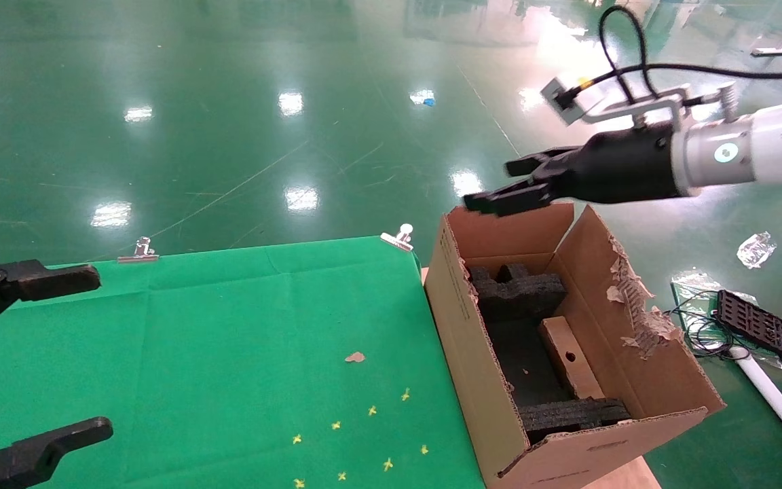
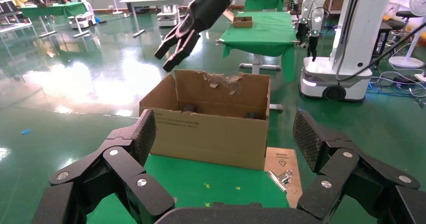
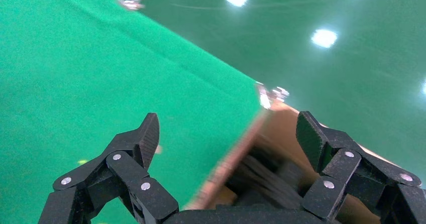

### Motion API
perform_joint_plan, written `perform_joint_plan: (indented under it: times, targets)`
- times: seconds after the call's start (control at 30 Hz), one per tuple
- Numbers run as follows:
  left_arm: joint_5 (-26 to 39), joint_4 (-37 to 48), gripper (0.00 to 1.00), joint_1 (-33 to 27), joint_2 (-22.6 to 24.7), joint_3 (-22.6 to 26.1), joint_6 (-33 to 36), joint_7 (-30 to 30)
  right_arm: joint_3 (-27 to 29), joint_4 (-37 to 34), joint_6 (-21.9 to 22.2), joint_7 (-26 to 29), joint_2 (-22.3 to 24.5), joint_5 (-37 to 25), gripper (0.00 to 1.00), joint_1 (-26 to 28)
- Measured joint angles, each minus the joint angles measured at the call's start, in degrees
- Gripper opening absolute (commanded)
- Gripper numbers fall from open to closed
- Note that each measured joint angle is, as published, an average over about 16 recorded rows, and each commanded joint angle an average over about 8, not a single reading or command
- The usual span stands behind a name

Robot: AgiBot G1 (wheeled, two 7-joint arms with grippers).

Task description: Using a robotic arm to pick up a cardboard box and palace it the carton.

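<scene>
The small brown cardboard box (image 1: pixel 569 358) with a round hole lies inside the large carton (image 1: pixel 472 353), between black foam blocks (image 1: pixel 518 292). My right gripper (image 1: pixel 499 185) on the white robotic arm (image 1: pixel 764 146) hovers open and empty above the carton's far left corner. In the right wrist view its fingers (image 3: pixel 145 138) frame the carton's rim (image 3: pixel 236 153) and the green cloth. My left gripper (image 1: pixel 85 353) is open and empty at the table's left; its wrist view (image 2: pixel 223 133) shows the carton (image 2: pixel 211 131) and the right gripper (image 2: pixel 173 50) above it.
The carton stands at the right edge of a green-clothed table (image 1: pixel 228 339) held by metal clips (image 1: pixel 399 238). Small yellow marks (image 1: pixel 370 411) and a cardboard scrap (image 1: pixel 355 356) lie on the cloth. A black tray (image 1: pixel 761 328), cables and plastic lie on the floor to the right.
</scene>
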Motion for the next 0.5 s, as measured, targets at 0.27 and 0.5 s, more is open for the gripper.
perform_joint_plan:
  times: [0.27,0.5]
  targets:
    - [-0.02,0.00,1.00,-0.01,-0.01,0.02,-0.01,0.01,8.30,4.63,-2.99,-5.27,-0.44,5.26,1.00,-8.27]
    - [-0.03,0.00,1.00,-0.01,-0.02,0.05,-0.02,0.02,15.55,8.67,-5.59,-9.87,-0.83,9.85,1.00,-15.48]
